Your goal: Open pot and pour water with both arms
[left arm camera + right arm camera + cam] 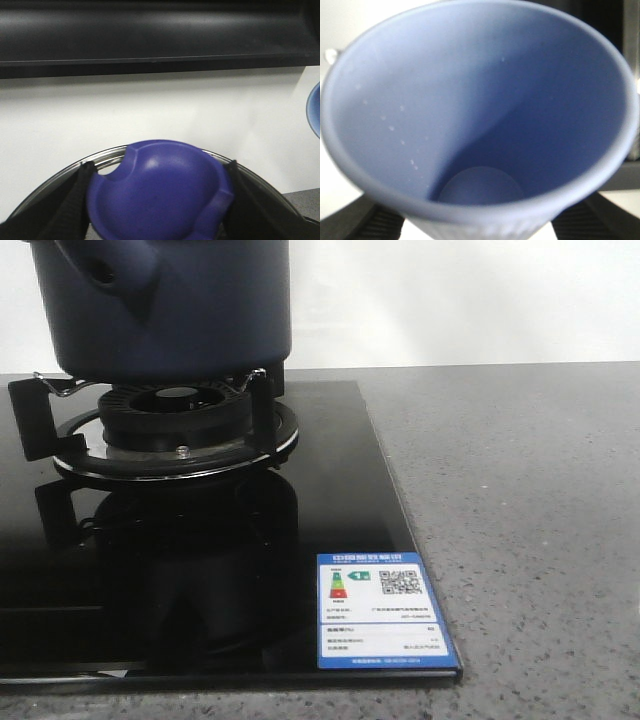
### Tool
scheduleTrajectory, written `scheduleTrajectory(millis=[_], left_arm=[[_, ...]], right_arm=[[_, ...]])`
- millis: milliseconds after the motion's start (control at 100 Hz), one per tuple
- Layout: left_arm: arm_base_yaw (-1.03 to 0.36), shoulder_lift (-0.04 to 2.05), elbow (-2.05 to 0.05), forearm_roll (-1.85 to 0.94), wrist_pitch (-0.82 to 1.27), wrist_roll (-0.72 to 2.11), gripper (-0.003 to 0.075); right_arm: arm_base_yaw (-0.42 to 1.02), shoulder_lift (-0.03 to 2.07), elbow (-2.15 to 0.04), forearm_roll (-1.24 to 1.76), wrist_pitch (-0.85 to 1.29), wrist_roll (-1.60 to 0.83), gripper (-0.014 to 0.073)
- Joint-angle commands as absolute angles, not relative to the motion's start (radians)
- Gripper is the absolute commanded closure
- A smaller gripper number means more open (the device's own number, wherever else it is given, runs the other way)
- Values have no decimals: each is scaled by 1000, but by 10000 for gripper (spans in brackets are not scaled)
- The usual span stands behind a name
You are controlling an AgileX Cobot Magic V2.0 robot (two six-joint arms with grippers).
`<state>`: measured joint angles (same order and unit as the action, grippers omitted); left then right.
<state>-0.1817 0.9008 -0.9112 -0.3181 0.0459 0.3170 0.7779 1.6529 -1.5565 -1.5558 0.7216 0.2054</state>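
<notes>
The pot (pixel 160 310) sits on the gas burner (pixel 178 425) of the black hob (pixel 200 580). The left gripper (pixel 157 200) clamps the blue lid knob (pixel 160 192). The right gripper (pixel 477 225) grips a pale blue cup (pixel 480 110), mouth facing the camera; its bearing from the pot is unclear.

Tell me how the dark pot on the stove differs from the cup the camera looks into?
The pot is dark navy; the cup is a paler blue. The pot sits on the burner, while the cup fills the right wrist view, its inside looking empty. Both are blue and matte.
</notes>
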Motion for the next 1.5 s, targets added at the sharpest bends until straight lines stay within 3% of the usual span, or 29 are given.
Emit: scheduleTrajectory(millis=[0, 560, 1150, 1490], left_arm=[[-181, 880, -948, -318, -53, 320, 380], [-181, 880, -948, -318, -43, 320, 380], [-181, 880, -948, -318, -41, 320, 380], [-181, 880, -948, -318, -42, 320, 380]], right_arm=[[761, 1574, -1594, -1506, 727, 291, 214], [628, 1322, -1547, -1109, 594, 343, 215], [347, 869, -904, -1109, 288, 689, 215], [229, 766, -600, -1109, 158, 752, 215]])
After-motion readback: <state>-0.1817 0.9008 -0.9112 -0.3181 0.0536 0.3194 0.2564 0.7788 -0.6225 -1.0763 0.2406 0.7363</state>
